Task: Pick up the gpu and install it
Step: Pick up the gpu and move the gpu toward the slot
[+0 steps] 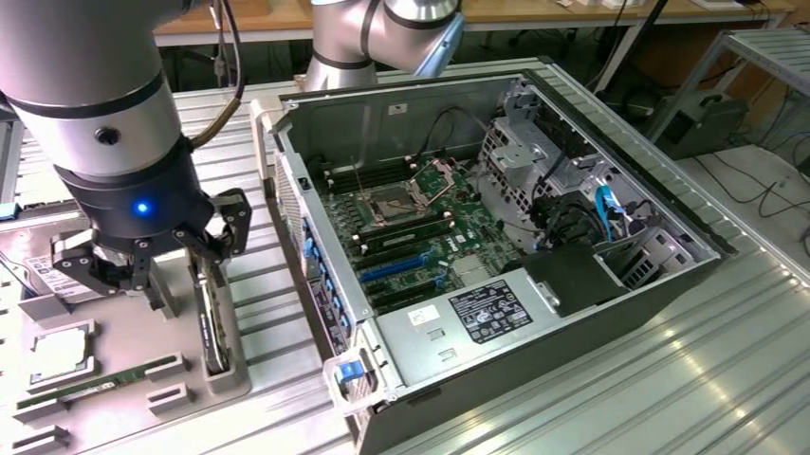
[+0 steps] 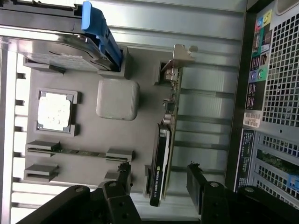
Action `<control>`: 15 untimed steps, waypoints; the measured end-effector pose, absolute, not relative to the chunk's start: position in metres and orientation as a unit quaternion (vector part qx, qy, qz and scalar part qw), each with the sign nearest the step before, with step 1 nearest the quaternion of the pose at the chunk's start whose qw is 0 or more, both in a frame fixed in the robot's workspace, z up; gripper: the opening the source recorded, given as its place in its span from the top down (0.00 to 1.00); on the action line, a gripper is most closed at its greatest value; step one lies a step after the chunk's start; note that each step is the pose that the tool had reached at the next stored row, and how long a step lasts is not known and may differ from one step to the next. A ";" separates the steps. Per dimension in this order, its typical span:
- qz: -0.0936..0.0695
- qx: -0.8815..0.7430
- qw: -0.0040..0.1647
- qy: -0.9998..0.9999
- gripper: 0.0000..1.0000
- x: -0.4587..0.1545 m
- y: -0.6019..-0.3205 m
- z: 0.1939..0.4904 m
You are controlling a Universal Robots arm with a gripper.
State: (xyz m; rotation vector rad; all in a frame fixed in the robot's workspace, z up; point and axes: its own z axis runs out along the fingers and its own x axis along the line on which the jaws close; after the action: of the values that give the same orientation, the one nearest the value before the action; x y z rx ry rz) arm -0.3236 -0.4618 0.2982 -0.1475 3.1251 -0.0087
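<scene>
Two fingers (image 2: 196, 179) of the gripper (image 2: 160, 179) stand wide apart on either side of the gpu (image 2: 164, 140), gripping nothing. The card stands on edge in the grey holder (image 2: 88, 135), beside the open computer case (image 1: 379, 123). The pick-up appears to be in hand, and it calls for a square squeeze on the card's flat faces.

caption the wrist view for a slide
Open jaws hang over the gpu, which stands on edge in its grey tray.

A grey moulded parts tray (image 1: 127, 334) lies on the ribbed aluminium bench (image 1: 708, 370). In the tray's pockets sit a square silver processor chip (image 1: 60, 353), a narrow green RAM stick (image 1: 79, 389) and a silver boxy hard drive (image 2: 56, 53) with a blue plastic clip (image 2: 98, 28). A pale rounded square pad (image 2: 117, 99) lies mid-tray. Beside the tray, toward the exterior view's right, lies an open dark computer case (image 1: 379, 118).
</scene>
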 end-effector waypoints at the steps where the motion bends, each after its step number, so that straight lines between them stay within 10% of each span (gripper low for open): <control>1: -0.003 -0.047 0.007 0.999 0.40 -0.324 -0.462 0.296; 15: -0.005 -0.043 -0.004 0.999 0.40 -0.318 -0.449 0.269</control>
State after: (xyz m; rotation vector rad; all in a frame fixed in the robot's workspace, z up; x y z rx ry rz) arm -0.3183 -0.4491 0.2690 -0.1365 3.1461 -0.0163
